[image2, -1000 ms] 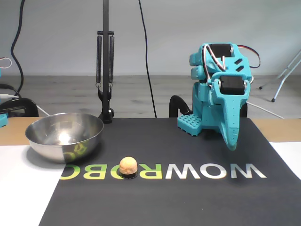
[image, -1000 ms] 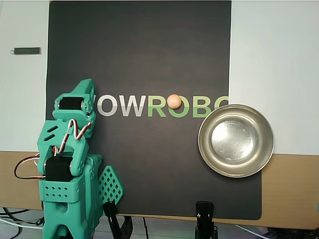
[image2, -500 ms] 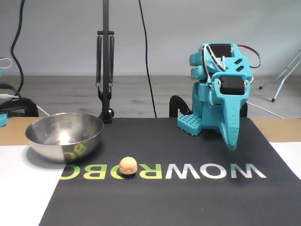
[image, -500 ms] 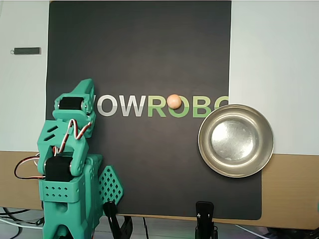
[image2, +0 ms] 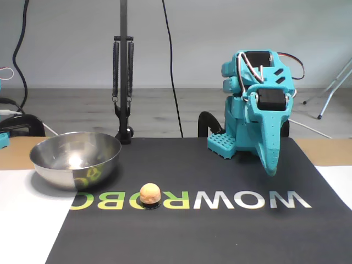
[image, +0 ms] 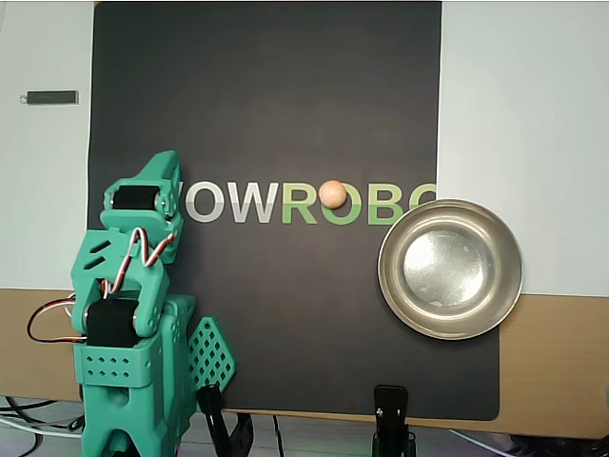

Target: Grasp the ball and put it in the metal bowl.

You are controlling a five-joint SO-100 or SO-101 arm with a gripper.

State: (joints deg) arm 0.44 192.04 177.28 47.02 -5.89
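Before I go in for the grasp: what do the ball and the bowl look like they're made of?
The ball looks matte peach-orange with a slightly mottled surface, perhaps foam or soft plastic; the pictures can't settle which. The metal bowl looks like polished steel: its wall mirrors the mat's green lettering and its bottom shows bright glare. The hand looks like teal printed plastic.

A wooden table (image: 557, 362) carries a white sheet (image: 523, 114), and on that lies a black mat (image: 266, 105) printed with large letters. Seen from above, the green arm's base (image: 124, 381) stands at the mat's near left corner, its folded pincer (image: 164, 164) pointing up over the first letter. The ball (image: 332, 193) sits on the lettering, well to the right of the pincer. The metal bowl (image: 450, 269) rests farther right, across the mat's edge. A small dark bar (image: 52, 97) lies on the white sheet, up and left of the pincer.
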